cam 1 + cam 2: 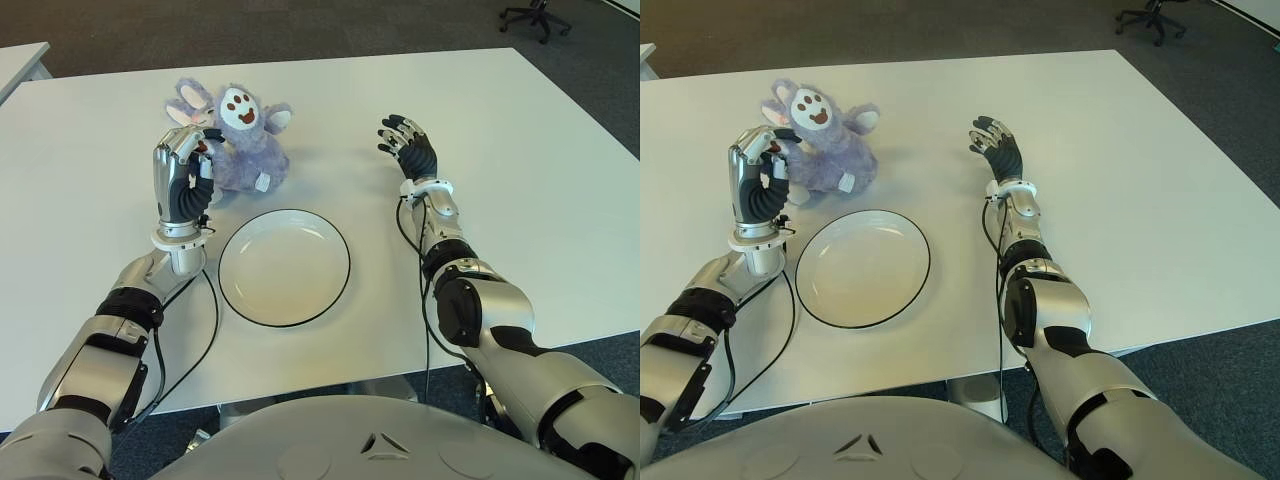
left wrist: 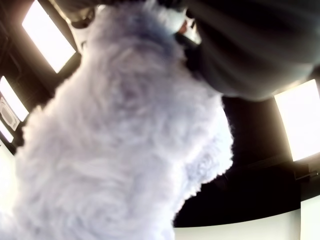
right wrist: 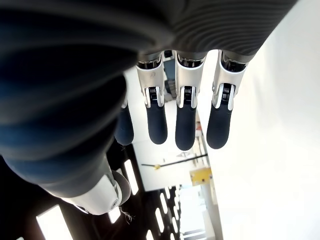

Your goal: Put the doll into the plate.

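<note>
Had my left hand [image 1: 187, 160] clenched on the doll [image 1: 243, 140], plate [image 1: 284, 267] just nearer-right of it; right hand [image 1: 408, 140] relaxed, empty, beyond the plate's right.

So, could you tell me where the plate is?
The empty plate lies on the white table, just nearer the robot than the purple plush doll, beside the left hand.

Doll's [image 1: 238, 140] near flank behind the left hand [image 1: 185, 172]; finger contact on it discernible.

Lavender doll [image 1: 243, 150] with white face, white black-rimmed plate [image 1: 284, 267], white table [image 1: 520, 170]
</note>
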Robot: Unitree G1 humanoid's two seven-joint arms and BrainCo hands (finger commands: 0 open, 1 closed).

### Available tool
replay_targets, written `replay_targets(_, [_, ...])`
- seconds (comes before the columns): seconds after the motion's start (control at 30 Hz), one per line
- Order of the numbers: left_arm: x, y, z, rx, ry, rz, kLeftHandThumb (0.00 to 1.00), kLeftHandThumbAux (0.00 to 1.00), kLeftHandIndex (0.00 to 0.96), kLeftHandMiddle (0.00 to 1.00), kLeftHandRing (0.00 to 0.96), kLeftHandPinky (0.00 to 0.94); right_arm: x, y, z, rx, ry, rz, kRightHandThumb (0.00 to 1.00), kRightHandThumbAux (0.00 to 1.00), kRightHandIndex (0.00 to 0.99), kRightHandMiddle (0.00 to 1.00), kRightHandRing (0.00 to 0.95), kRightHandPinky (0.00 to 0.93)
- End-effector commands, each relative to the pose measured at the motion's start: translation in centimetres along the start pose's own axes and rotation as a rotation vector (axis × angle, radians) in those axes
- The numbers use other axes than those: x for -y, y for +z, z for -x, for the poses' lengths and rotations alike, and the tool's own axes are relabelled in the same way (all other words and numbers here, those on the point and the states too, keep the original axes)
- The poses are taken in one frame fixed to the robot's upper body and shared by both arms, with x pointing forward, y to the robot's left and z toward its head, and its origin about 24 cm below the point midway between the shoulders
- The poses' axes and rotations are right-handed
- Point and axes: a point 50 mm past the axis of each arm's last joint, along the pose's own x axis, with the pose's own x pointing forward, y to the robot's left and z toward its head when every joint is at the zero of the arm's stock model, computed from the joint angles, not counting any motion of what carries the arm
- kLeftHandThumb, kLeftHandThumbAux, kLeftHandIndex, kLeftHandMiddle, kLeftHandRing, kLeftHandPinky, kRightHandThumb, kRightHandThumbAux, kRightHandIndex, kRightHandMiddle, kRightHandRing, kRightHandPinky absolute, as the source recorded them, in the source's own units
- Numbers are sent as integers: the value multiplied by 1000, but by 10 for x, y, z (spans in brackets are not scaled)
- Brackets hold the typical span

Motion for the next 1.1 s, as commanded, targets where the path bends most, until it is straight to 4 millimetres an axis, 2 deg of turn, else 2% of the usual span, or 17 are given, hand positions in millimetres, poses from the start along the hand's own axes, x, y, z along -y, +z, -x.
replay_targets(0.03, [19,3,93,-207,-272,-39,941,661,346,482,606,685,-3,-12,3,-60,-10,-39,510,780,221,219,239,291])
replay_targets(0.17, [18,2,91,-203,-267,-43,941,661,346,482,607,682,-3,-12,4,-60,-9,-37,513,778,222,218,239,291])
replay_targets(0.2, [18,2,90,-200,-263,-47,945,653,370,514,513,704,-3,-12,3,-60,-9,-37,515,774,224,219,240,295])
replay_targets(0.27, [18,2,89,-197,-257,-55,946,651,377,522,486,722,-3,-12,4,-60,-7,-36,518,771,225,219,241,296])
replay_targets(0.87, [17,0,79,-169,-222,-86,948,648,388,519,483,766,-3,-12,4,-61,0,-32,504,782,225,216,238,297])
replay_targets(1.1, [15,0,73,-148,-213,-88,947,650,381,524,483,717,-4,-13,3,-66,0,-32,508,783,227,221,245,297])
